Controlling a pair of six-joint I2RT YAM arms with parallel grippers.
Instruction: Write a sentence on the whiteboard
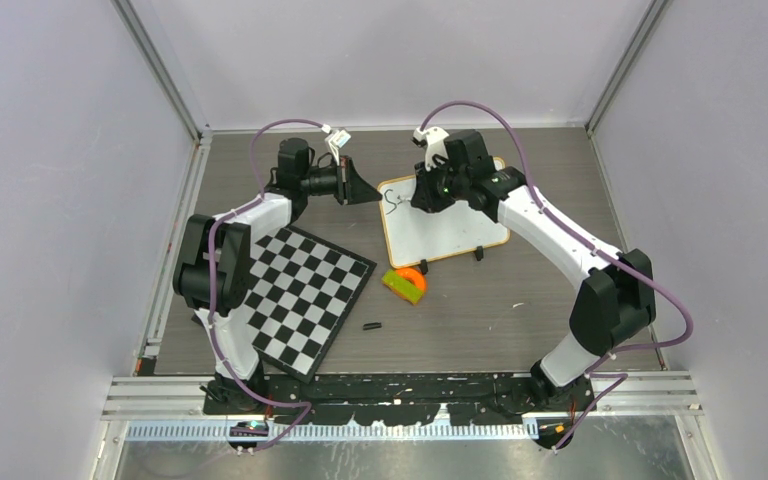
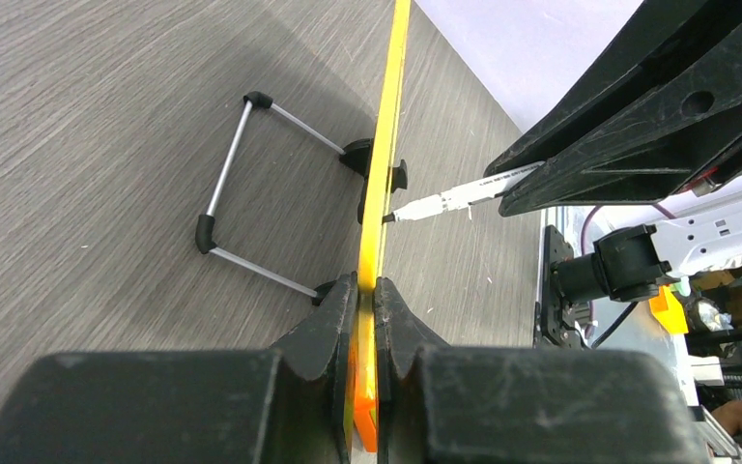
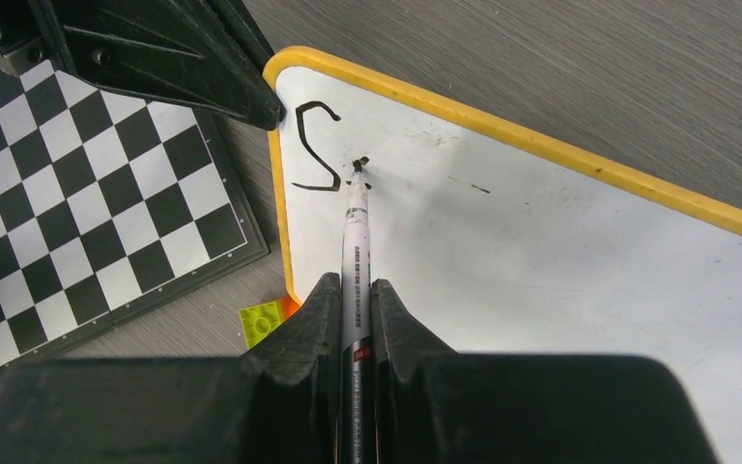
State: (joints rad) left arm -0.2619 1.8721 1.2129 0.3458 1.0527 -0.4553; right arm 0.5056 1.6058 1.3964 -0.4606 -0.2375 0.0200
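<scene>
The whiteboard stands tilted on its black feet at the back middle of the table. In the wrist views its frame looks yellow. My left gripper is shut on the board's left edge, close to the top corner. My right gripper is shut on a white marker, whose dark tip touches the white surface. Of the sentence, a dark "S" shows near the top left corner, with a small mark at the tip just right of it. In the top view both grippers meet at that corner.
A black-and-white chequered board lies left of the whiteboard, under the left arm. A green and orange brick sits just in front of the whiteboard. A small black piece lies nearer. A wire stand props the whiteboard from behind.
</scene>
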